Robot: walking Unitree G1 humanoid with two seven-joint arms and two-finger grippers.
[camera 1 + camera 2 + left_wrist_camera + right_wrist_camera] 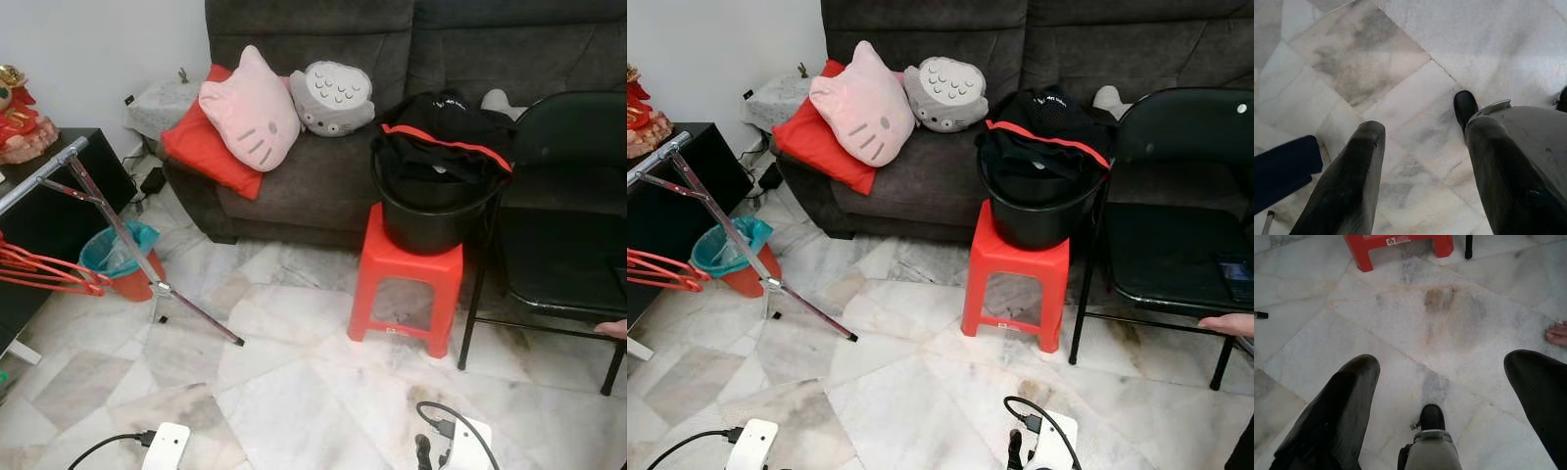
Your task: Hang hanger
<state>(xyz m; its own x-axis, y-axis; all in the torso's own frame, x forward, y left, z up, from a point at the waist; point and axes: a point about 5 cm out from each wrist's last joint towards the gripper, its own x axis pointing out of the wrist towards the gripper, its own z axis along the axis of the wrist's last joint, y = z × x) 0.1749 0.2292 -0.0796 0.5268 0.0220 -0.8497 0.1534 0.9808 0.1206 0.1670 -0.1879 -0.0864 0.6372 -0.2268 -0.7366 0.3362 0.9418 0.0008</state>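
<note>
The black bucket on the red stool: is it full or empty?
Full. Dark clothes with red trim are heaped above the rim of the black bucket on the red stool. What lies underneath is hidden.

Red hangers point(49, 271) hang on the rack point(108, 220) beside the sofa point(392, 108).

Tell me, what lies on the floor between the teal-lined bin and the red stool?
The drying rack's metal leg slants down between the bin and the red stool; past it, bare marble floor, in both eye views.

red hangers point(49, 271) bunched at far left, under slanted metal rack bar point(44, 172)
</note>
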